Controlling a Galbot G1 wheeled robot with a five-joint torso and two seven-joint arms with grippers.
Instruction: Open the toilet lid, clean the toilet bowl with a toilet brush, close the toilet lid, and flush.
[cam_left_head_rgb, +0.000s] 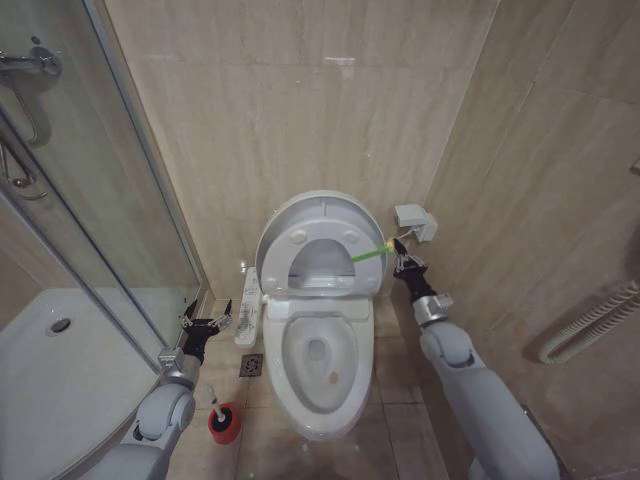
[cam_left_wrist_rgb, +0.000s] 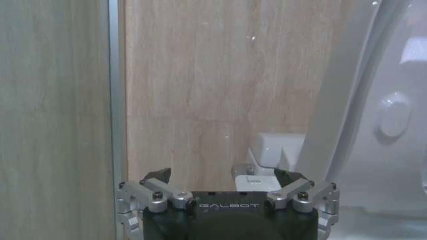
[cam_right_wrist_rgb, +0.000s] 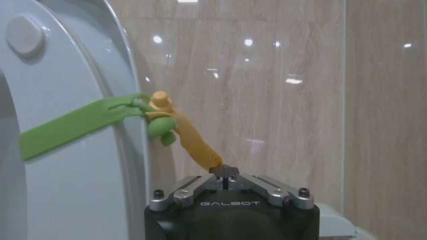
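Upright toilet lid (cam_left_head_rgb: 322, 222) beside right fingers (cam_left_head_rgb: 401, 256)

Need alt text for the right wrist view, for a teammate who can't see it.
The right gripper is shut on a yellow tab tied to a green strap stuck on the raised toilet lid. Beige wall tiles lie behind.

white toilet lid (cam_left_head_rgb: 322, 215), green strap (cam_right_wrist_rgb: 73, 125), seemingly red brush holder (cam_left_head_rgb: 225, 424)
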